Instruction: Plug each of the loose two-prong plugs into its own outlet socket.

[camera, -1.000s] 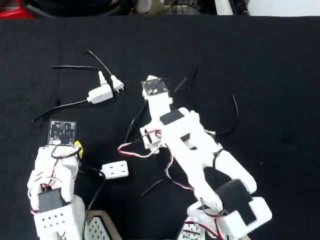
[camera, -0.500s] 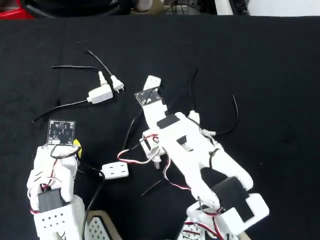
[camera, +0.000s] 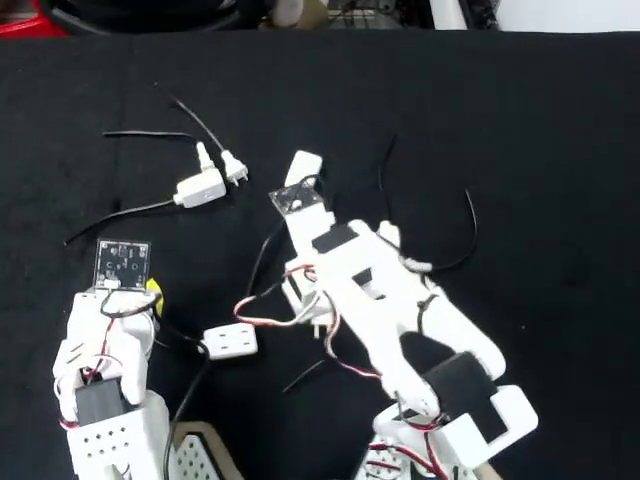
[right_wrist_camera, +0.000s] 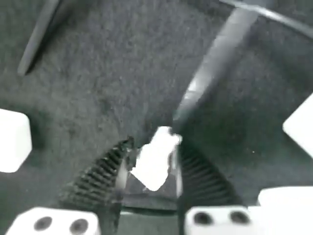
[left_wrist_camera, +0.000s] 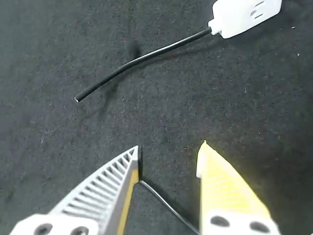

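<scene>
My right gripper [camera: 299, 182] is near the table's middle, shut on a white plug [right_wrist_camera: 155, 157] whose end [camera: 305, 162] sticks out past the fingers. To its left lies a white outlet socket [camera: 200, 188] with two white plugs [camera: 205, 155] [camera: 236, 168] on black cables right beside it. A second white outlet socket [camera: 230, 340] rests near the front, between the arms. My left gripper [left_wrist_camera: 168, 147] hangs open low over the cloth at the front left, with a thin black cable [left_wrist_camera: 164, 198] running between its fingers. The first socket [left_wrist_camera: 244, 13] lies ahead of it.
Black cloth [camera: 540, 130] covers the whole table. Loose black cables [camera: 468, 225] curl to the right of the right arm, and another [camera: 110, 212] trails left from the first socket. A white block [right_wrist_camera: 12, 142] lies beside the right gripper.
The right gripper has pulled back a little toward the front, and the white plug's end now shows past its tip. The left arm has kept still.
</scene>
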Robot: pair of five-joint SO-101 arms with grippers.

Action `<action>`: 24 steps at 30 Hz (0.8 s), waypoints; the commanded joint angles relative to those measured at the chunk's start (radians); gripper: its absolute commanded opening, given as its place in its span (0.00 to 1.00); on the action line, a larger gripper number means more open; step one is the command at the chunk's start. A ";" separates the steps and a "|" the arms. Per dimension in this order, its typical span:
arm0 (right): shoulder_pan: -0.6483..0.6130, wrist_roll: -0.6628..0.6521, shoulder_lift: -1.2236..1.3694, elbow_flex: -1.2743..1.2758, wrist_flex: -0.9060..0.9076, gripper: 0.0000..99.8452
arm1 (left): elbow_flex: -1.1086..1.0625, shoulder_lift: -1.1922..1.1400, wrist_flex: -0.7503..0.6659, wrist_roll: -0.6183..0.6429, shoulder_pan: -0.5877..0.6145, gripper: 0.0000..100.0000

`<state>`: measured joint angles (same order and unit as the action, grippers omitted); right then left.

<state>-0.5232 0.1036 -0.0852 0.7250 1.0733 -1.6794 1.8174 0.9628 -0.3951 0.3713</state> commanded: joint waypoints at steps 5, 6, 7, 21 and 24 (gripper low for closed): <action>-0.008 -0.008 0.002 -0.050 0.023 0.05 | -0.021 -0.005 -0.021 -0.006 0.012 0.20; 0.000 -0.008 0.002 -0.047 0.025 0.05 | -0.021 -0.005 -0.021 -0.006 0.012 0.20; 0.003 -0.008 0.002 -0.045 0.025 0.05 | -0.021 -0.005 -0.021 -0.006 0.012 0.20; -0.043 -0.017 0.002 -0.047 0.141 0.05 | -0.021 -0.005 -0.021 -0.006 0.012 0.20; -0.049 -0.017 0.002 -0.047 0.144 0.05 | -0.021 -0.005 -0.021 -0.006 0.012 0.20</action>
<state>-0.5570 0.0928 -0.0852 0.7204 1.2068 -1.6794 1.8174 0.9628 -0.3951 0.3713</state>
